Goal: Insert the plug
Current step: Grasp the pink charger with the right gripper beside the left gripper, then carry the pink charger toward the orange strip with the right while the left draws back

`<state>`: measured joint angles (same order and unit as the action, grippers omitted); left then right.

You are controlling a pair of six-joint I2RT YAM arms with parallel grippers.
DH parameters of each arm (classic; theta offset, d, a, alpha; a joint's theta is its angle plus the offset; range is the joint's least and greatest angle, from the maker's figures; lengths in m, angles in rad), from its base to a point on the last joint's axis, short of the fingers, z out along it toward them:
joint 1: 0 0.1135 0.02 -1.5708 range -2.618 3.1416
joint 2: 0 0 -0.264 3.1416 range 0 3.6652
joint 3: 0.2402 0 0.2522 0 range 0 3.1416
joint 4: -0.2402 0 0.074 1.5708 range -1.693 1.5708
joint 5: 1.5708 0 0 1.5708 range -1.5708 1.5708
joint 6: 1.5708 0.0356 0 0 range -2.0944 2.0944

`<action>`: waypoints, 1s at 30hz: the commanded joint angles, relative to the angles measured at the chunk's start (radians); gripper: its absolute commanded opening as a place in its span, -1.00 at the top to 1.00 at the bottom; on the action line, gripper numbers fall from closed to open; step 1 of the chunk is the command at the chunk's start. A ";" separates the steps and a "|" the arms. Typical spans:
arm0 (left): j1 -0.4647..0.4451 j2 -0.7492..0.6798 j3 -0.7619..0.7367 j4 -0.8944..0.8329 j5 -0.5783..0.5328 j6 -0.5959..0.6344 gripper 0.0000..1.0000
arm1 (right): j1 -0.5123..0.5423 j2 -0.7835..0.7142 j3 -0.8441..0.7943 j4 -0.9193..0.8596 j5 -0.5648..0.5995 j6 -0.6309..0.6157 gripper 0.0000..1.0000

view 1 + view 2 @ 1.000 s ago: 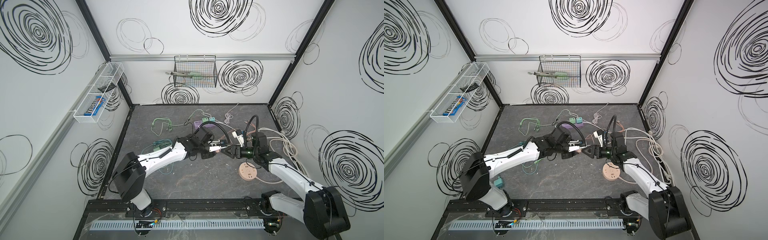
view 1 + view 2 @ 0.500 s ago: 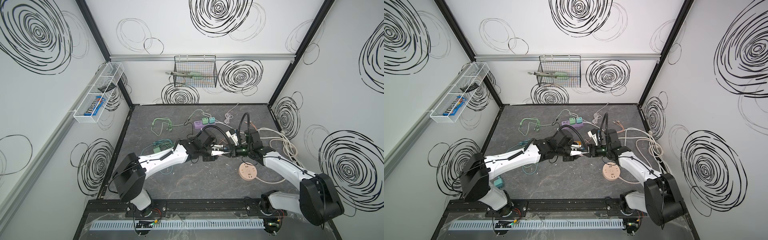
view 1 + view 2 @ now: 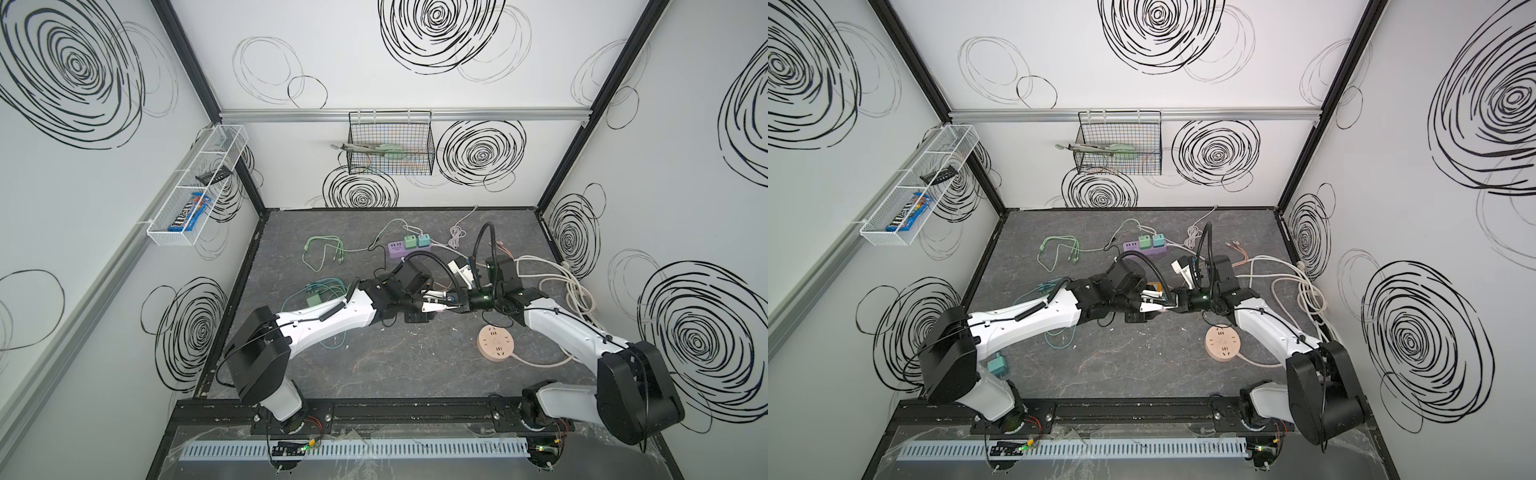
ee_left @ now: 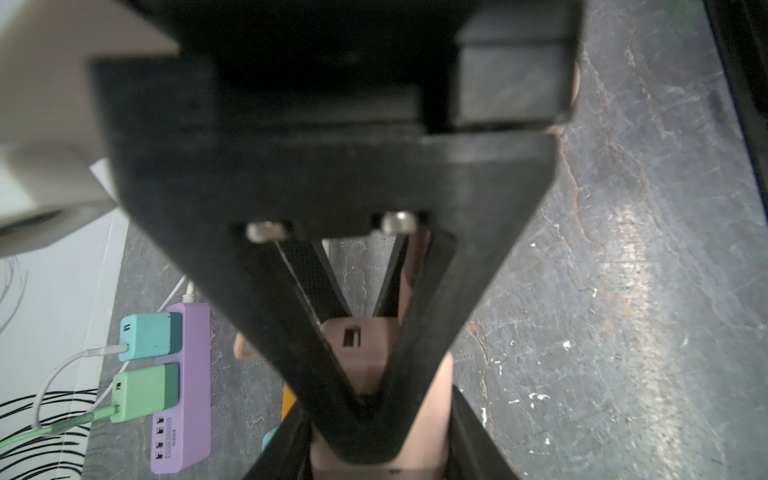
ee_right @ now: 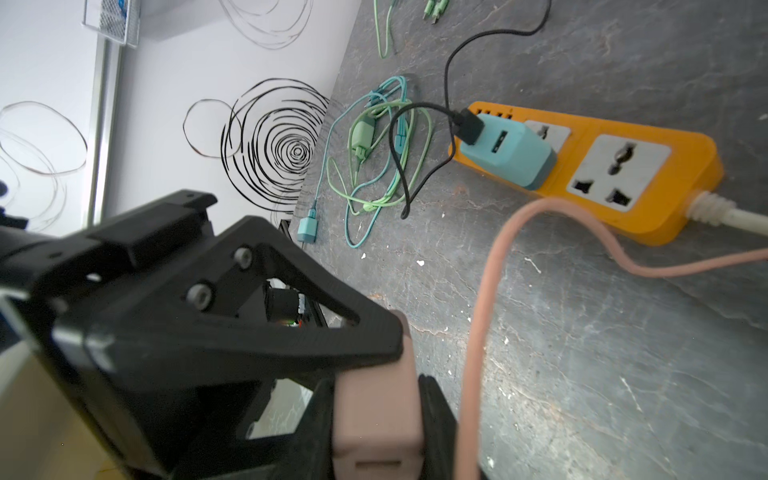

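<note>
The right end effector (image 3: 459,306) has swung in and closed onto the pink plug (image 5: 374,415), meeting the left end effector (image 3: 434,301) (nose to nose), which grips it too, over the middle of the worktop (image 3: 374,365).

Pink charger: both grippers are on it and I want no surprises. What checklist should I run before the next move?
1. Left gripper grips the pink charger: ok.
2. Right gripper closed on it too: ok.
3. Free socket on the orange power strip: ok.
4. Pink cable off that socket's face: ok.
5. Charger's prongs aimed at the strip: cannot tell, hidden.
</note>
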<state>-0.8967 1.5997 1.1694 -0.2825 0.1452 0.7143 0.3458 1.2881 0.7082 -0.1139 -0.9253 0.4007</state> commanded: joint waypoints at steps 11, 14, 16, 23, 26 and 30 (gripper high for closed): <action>0.142 -0.173 -0.123 0.322 0.051 -0.300 -0.92 | -0.247 -0.028 0.019 0.343 0.260 0.189 1.00; 0.181 -0.230 -0.171 0.377 -0.012 -0.361 -0.93 | -0.316 0.054 0.112 0.411 0.281 0.204 1.00; 0.201 -0.267 -0.205 0.416 -0.066 -0.394 -0.92 | -0.340 0.133 0.207 0.416 0.273 0.183 1.00; 0.243 -0.419 -0.299 0.490 -0.163 -0.479 -0.92 | -0.435 0.378 0.561 0.458 0.308 0.131 1.00; 0.269 -0.465 -0.301 0.458 -0.240 -0.542 -0.92 | -0.510 0.459 0.732 0.458 0.338 0.178 1.00; 0.320 -0.503 -0.281 0.393 -0.242 -0.599 -0.92 | -0.582 0.576 1.004 0.358 0.373 0.186 1.00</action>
<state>-0.6056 1.1233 0.8730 0.1093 -0.0555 0.1959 -0.1982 1.8378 1.5734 0.2554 -0.5911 0.5652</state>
